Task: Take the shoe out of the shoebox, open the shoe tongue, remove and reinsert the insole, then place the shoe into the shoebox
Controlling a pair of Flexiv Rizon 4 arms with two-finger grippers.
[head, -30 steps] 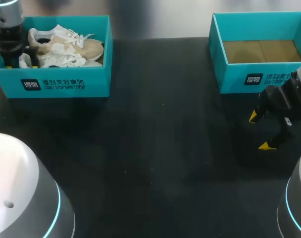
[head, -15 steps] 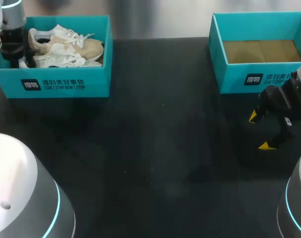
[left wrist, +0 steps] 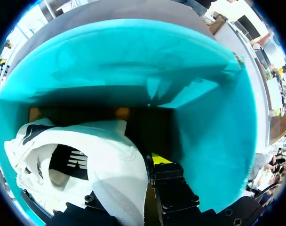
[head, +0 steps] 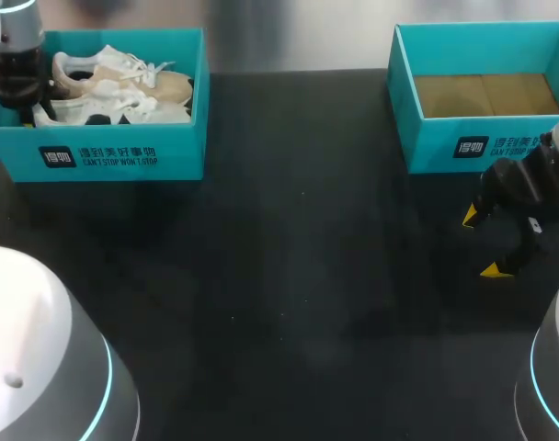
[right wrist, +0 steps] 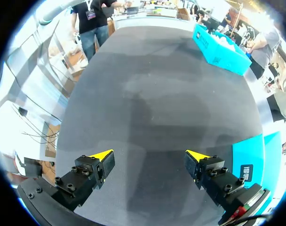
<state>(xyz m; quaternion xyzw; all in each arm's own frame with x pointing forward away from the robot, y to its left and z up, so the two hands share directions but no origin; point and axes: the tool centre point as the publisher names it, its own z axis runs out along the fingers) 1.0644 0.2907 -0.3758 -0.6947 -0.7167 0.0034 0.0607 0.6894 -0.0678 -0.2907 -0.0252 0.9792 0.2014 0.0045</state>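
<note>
**Heel gripped inside the shoebox [head: 114,154]**

At the tabletop's [head: 279,276] far left corner, the left gripper [left wrist: 131,172] pinches the heel of the white shoe [left wrist: 100,155], which is down in the box. The right gripper [right wrist: 150,157] hangs wide open near the right edge, holding nothing.

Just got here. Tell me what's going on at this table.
The left gripper is down inside the teal cardboard shoebox at the table's far left, right at the heel of a white lace-up sneaker. It has a grip on the sneaker. The shoe is not yet out of the box. The right gripper hangs over the black table in front of a second teal box with a bare brown floor, jaws open and holding nothing.
</note>
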